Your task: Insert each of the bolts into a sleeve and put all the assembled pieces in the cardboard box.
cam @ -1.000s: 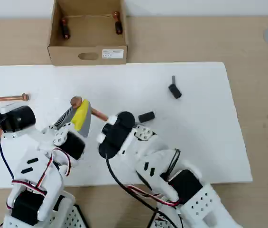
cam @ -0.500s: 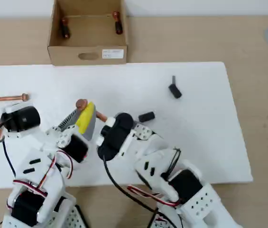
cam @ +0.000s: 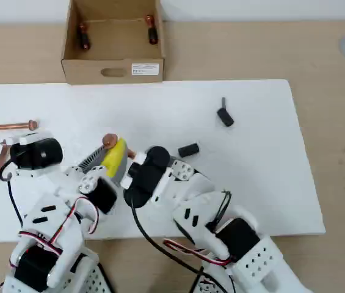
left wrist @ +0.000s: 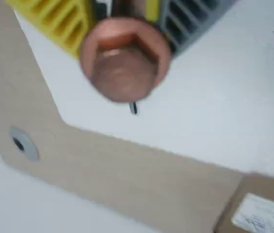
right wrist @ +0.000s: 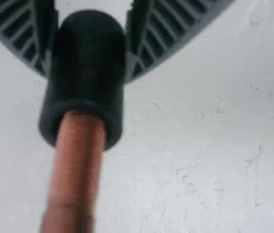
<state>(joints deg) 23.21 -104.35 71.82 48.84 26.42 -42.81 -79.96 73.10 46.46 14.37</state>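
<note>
My left gripper (cam: 112, 150), with one yellow and one grey finger, is shut on a copper bolt (left wrist: 124, 65) just behind its hex head (cam: 109, 141). Facing it near the mat's middle, my right gripper (right wrist: 90, 29) is shut on a black sleeve (right wrist: 86, 73). The bolt's threaded shaft (right wrist: 73, 170) enters the sleeve's open end. In the high view a short stretch of shaft (cam: 130, 154) shows between the two grippers, and the right arm's black motor (cam: 149, 166) hides the sleeve.
The cardboard box (cam: 112, 70) at the back left holds two assembled pieces (cam: 84, 35) (cam: 152, 29). Loose bolts lie at the mat's left (cam: 14, 126) (cam: 1, 163). Two loose sleeves (cam: 188, 149) (cam: 224, 116) lie on the white mat (cam: 264, 183) to the right.
My left gripper has carried the bolt down and to the right, toward the right gripper. Less of the shaft shows between the two grippers now.
</note>
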